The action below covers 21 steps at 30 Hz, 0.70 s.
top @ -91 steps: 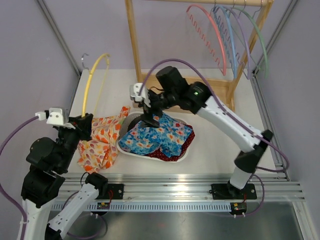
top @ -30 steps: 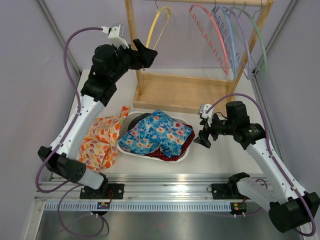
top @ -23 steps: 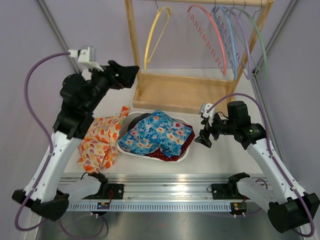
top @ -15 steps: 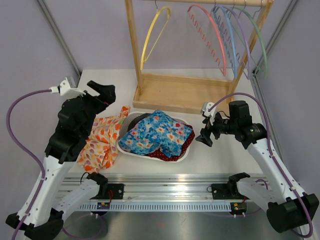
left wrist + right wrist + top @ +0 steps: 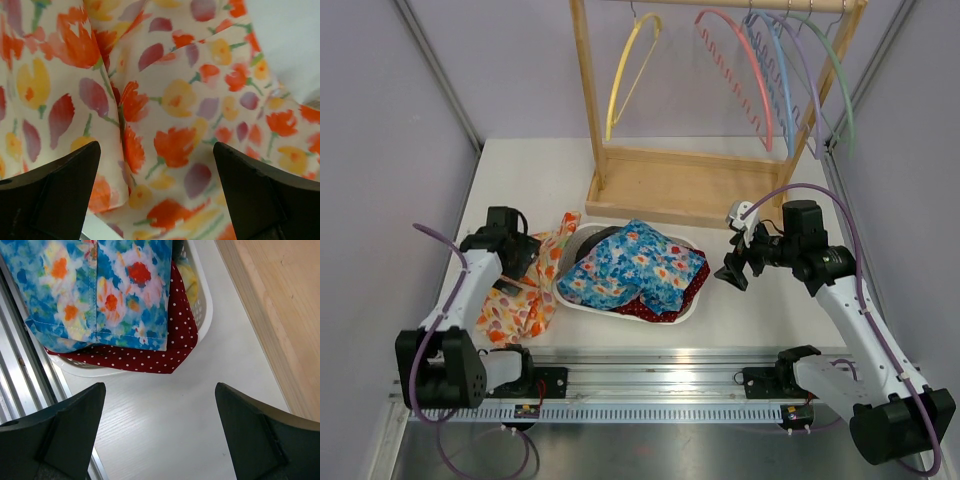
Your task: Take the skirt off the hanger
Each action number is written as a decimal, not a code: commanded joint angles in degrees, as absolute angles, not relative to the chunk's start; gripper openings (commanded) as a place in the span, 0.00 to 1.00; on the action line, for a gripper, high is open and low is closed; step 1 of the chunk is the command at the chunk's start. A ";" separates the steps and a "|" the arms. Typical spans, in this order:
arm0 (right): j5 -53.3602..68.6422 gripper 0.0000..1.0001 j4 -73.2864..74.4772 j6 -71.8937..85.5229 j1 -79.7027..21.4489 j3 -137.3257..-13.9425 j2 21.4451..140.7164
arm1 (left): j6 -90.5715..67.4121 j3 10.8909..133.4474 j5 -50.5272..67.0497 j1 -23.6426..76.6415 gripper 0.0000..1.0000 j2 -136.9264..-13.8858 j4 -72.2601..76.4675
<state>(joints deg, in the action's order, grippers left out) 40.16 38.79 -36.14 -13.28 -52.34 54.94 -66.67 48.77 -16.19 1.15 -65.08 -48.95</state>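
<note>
Left wrist view: the left jaws are being held spread (nothing pinched) just above the skirt (image 5: 165, 110), which is lying on the surface (image 5: 165, 430) beneath them, free of the yellow hanger (image 5: 618, 75). The right jaws are likewise being held wide beside the basket (image 5: 202, 315). A fold risks being snagged if the left jaws are lowered or closed.

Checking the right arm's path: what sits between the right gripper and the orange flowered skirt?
The white basket heaped with blue floral cloth sits between the right gripper and the skirt, seen in the top view.
</note>
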 commanded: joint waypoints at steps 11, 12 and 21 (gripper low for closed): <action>41.84 0.99 37.18 -36.12 -11.87 -52.12 54.93 | -61.21 49.48 -9.63 -3.87 0.18 -70.96 -36.67; 42.01 0.99 37.18 -36.21 -11.95 -52.12 54.93 | -59.00 48.87 -11.23 -3.52 0.15 -63.88 -34.82; 41.57 0.99 37.00 -36.12 -11.87 -52.12 55.37 | -38.86 47.18 4.89 -3.51 0.00 -31.55 -6.51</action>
